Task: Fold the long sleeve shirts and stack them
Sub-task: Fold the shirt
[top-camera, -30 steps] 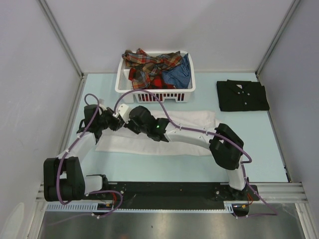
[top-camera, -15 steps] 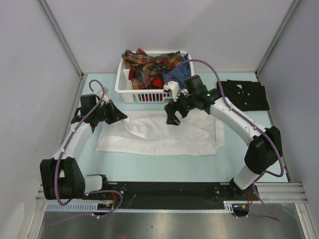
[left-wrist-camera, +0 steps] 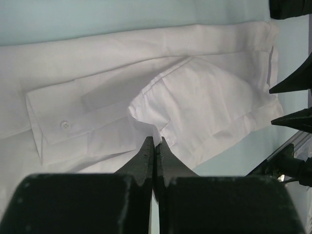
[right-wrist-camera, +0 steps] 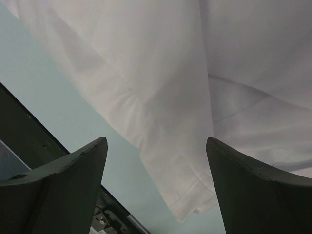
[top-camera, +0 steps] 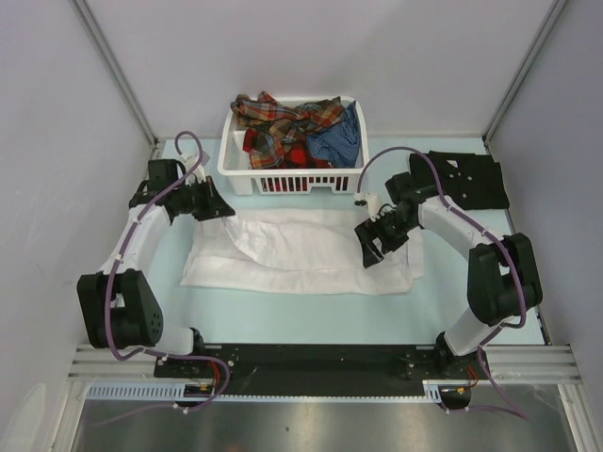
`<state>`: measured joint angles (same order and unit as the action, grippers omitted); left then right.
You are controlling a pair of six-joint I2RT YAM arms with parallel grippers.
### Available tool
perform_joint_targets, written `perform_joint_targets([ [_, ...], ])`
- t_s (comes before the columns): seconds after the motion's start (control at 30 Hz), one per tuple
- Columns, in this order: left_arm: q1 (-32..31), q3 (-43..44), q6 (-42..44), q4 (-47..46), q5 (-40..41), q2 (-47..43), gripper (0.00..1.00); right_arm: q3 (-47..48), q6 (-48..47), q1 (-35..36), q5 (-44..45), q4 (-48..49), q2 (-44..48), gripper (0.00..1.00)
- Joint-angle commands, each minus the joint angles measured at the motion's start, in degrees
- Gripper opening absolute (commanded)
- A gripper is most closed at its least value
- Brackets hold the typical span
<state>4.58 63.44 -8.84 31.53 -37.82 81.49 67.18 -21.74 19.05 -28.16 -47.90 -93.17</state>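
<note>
Two arms, one white shirt (top-camera: pixel 301 254) under them. It's spread flat-ish mid table (top-camera: pixel 283 315) w/ a flap folded back across its left half. The left gripper (top-camera: pixel 226 209) is at the shirt's far-left corner, fingers (left-wrist-camera: pixel 146 156) pressed tight together. From the wrist cam I can't tell if any cloth is nipped btwn the tips. The right gripper (top-camera: pixel 369 250) hangs over the shirt's right part, close to its near edge, fingers (right-wrist-camera: pixel 73 185) spread wide apart w/ cloth and bare table showing below.

Black shirt (top-camera: pixel 466 181) sits folded at the far right, apart from the white one. Plaid shirts (top-camera: pixel 283 122) + a blue shirt (top-camera: pixel 341 141) are bunched up in the white basket (top-camera: pixel 283 181) at the back.
</note>
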Motion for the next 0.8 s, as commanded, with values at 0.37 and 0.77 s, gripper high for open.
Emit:
perform_joint_targets([
  [0.37, 2.10, -1.47, 22.63, 1.78, 5.12, 6.04, 0.21, -6.00, 0.56, -2.61, 11.37, 1.14, 1.58, 0.52],
  [0.77, 4.04, -7.98, 49.40, 2.91, 7.51, -1.60, 0.61, -6.27, 1.08, -8.76, 11.46, -4.40, 5.10, 0.54],
])
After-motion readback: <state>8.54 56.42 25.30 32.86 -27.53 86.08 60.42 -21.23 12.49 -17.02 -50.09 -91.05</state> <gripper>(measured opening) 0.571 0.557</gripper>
